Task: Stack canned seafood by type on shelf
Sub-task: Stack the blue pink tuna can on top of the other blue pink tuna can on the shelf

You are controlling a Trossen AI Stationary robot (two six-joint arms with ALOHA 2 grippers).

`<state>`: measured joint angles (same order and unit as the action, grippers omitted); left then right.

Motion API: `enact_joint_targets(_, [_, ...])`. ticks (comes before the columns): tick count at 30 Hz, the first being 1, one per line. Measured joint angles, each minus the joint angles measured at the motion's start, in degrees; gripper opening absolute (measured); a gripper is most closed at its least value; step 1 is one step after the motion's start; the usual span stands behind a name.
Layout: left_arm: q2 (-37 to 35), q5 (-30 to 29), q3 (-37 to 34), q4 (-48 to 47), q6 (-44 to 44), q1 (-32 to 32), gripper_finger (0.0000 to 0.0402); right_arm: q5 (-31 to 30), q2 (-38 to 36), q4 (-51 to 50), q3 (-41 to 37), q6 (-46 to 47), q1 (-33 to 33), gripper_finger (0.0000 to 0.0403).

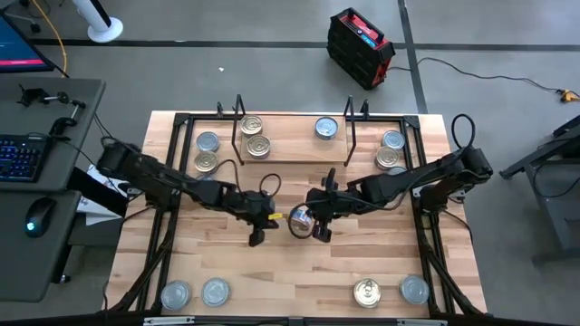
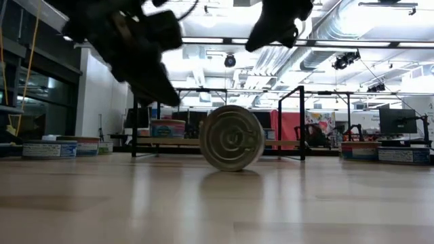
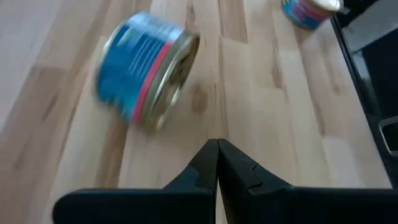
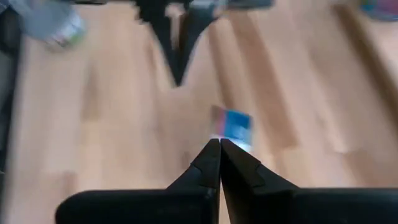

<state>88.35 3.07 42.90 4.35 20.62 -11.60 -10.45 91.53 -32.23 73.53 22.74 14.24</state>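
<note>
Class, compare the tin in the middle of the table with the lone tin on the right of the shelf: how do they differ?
The middle tin stands on its edge on the table, lid sideways; the shelf tin lies flat, lid up. The middle tin sits between both grippers; the shelf tin is far from them. Both are small round tins with shiny lids.

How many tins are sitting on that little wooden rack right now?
3 on the rack: two tins at its left end, one near the right end. Others may be hidden beneath.
</note>
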Motion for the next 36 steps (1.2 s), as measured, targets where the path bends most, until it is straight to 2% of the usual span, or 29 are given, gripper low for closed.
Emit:
enact_joint_targets(3, [-5.78, -0.61, -1.56, -4.85, 0.55, 0.0, 0.0, 1.69, 0.25, 5.11, -1.33, 5.15, -0.43, 0.0013])
enact_joint_targets(5, [-9.31, -2.47, -3.41, -6.35, 1.5, 0.0, 0.0, 4.16, 0.63, 6.19, -1.33, 5.52, -1.0, 0.0037])
enact_joint_targets(10, [-17.05, -7.73, -9.48, -6.92, 6.75, 0.0, 0.0, 6.19, 1.97, 5.54, -1.4, 5.51, -1.53, 0.0149])
enact_joint_targets(15, [-20.79, -11.59, -12.89, -6.01, 12.8, 0.0, 0.0, 3.15, 5.38, 3.91, -1.4, 4.86, -1.31, 0.0275])
enact_joint_targets(19, [-20.9, -13.71, -13.23, -6.14, 16.44, 0.0, 0.0, 1.92, 8.76, 3.89, -1.4, 1.75, -1.84, 0.0331])
enact_joint_targets(26, [-20.91, -13.77, -13.21, -3.69, 17.68, 0.0, 0.0, 3.42, 12.58, 2.77, -1.4, 1.25, -2.78, 0.0342])
enact_joint_targets(31, [-21.16, -12.19, -12.91, 1.9, 19.13, 0.0, 0.0, 4.36, 14.91, 0.68, -1.4, 1.65, -2.67, 0.0342])
enact_joint_targets(34, [-22.93, -8.71, -9.03, 1.4, 19.72, -0.01, 0.0, 4.91, 15.93, -0.54, -1.4, 2.98, -2.58, 0.034])
enact_joint_targets(36, [-24.98, -8.51, -5.69, -2.2, 16.62, -0.13, 0.0, 4.93, 16.02, -0.25, -1.4, 3.17, -2.47, 0.033])
